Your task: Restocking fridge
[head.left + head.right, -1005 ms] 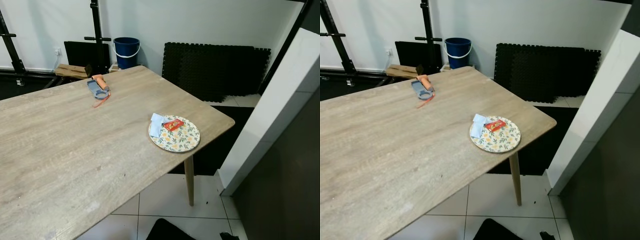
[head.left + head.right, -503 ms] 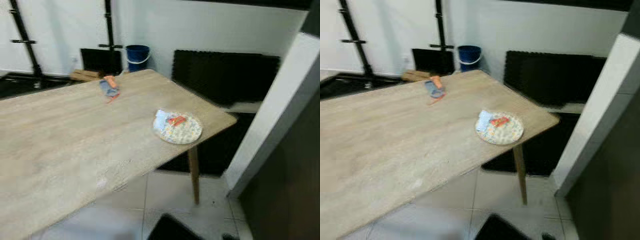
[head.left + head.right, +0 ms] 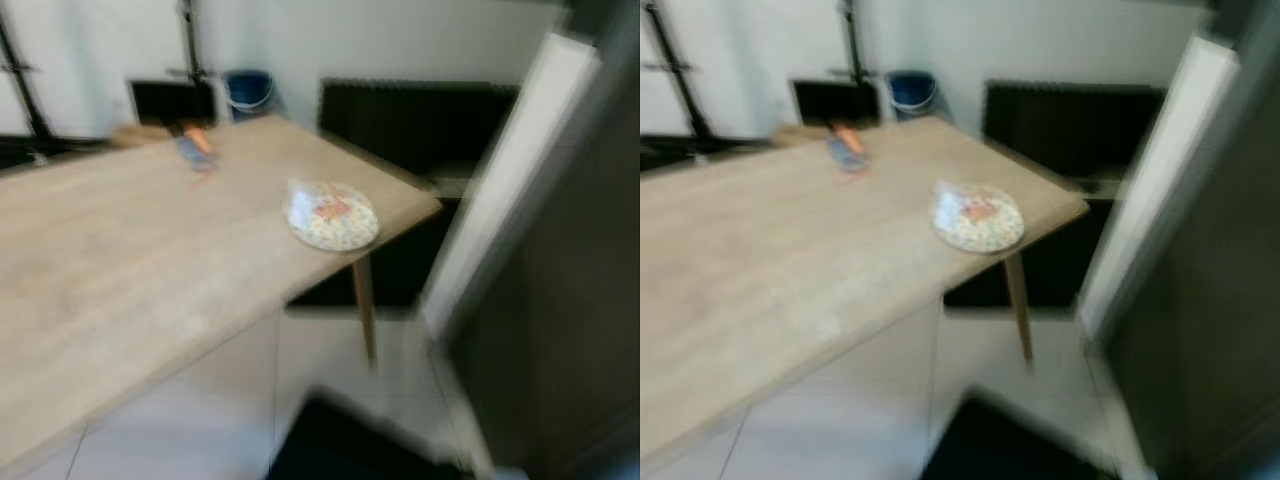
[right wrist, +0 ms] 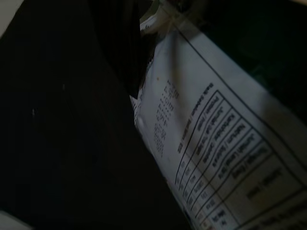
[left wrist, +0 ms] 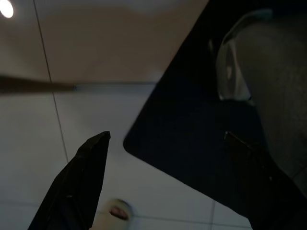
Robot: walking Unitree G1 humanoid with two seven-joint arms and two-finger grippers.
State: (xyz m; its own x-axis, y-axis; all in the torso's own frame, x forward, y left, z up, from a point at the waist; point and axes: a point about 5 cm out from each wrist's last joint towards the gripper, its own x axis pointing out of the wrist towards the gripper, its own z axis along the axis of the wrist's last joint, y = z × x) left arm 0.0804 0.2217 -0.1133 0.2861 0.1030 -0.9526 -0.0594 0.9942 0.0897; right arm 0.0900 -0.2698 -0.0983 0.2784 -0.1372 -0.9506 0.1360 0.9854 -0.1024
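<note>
A flowered plate (image 3: 333, 218) lies near the right corner of the wooden table (image 3: 120, 260), blurred, with a red packet (image 3: 330, 208) and something pale on it. In the right wrist view my right gripper (image 4: 139, 91) is shut on a white packet (image 4: 206, 120) printed with a nutrition table, one black finger (image 4: 120, 43) lying across it. My left gripper (image 5: 165, 139) hangs open over the tiled floor and a black mat (image 5: 192, 143), with nothing between its fingers (image 5: 76, 191).
An orange and grey object (image 3: 195, 150) lies at the table's far side. A blue bucket (image 3: 247, 90) and black foam mats (image 3: 420, 125) stand by the back wall. A tall white panel (image 3: 500, 170) and a dark surface (image 3: 560, 330) rise at the right.
The whole picture has shifted and blurred, so the camera is moving; the plate now sits a little higher and further left in view. Things on the table have not moved.
</note>
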